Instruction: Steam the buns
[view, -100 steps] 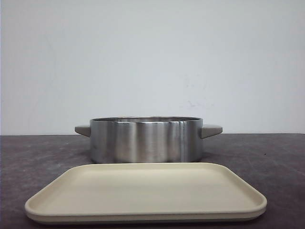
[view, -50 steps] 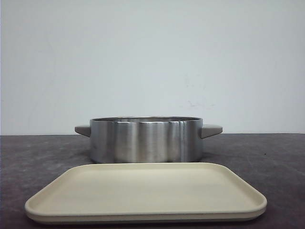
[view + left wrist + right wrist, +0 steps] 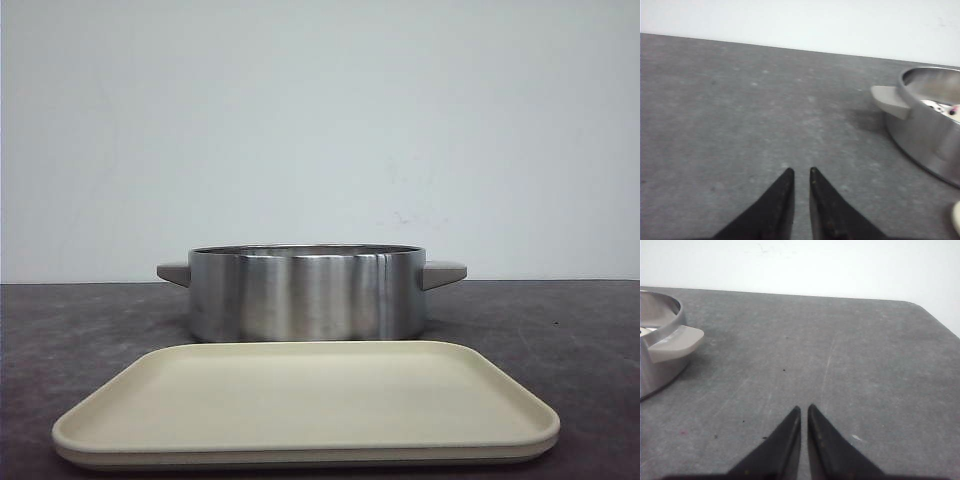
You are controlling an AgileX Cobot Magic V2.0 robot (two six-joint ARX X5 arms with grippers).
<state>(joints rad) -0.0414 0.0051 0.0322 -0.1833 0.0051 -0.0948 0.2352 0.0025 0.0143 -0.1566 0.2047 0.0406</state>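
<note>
- The left fingers (image 3: 801,172) are pressed nearly together, only a thin slit between the black tips, with nothing pinched between them.
- They hang above bare grey counter (image 3: 740,110), and no object touches them.
- Ahead of the left fingers and off to one side stands a round steel pot (image 3: 925,135) with a pale grey handle (image 3: 891,101) sticking out toward the open counter.
- Inside that pot, past its rim as seen from the left fingers, a bit of the buns (image 3: 937,106) shows: white surface with small dark marks. How many lie in there cannot be told.
- A sliver of the cream tray (image 3: 956,217) shows at the edge of the left wrist view, nearer the fingers than the pot and apart from them.
- The right fingers (image 3: 804,411) are likewise drawn almost shut, tips nearly meeting, holding nothing.
- They too sit over bare counter, with the pot's other handle (image 3: 675,342) well ahead and off to the side.
- In the front view the pot (image 3: 306,292) stands on the counter behind the tray (image 3: 300,440), which lies flat with nothing on it; neither arm appears there, and the pot wall hides the buns.
</note>
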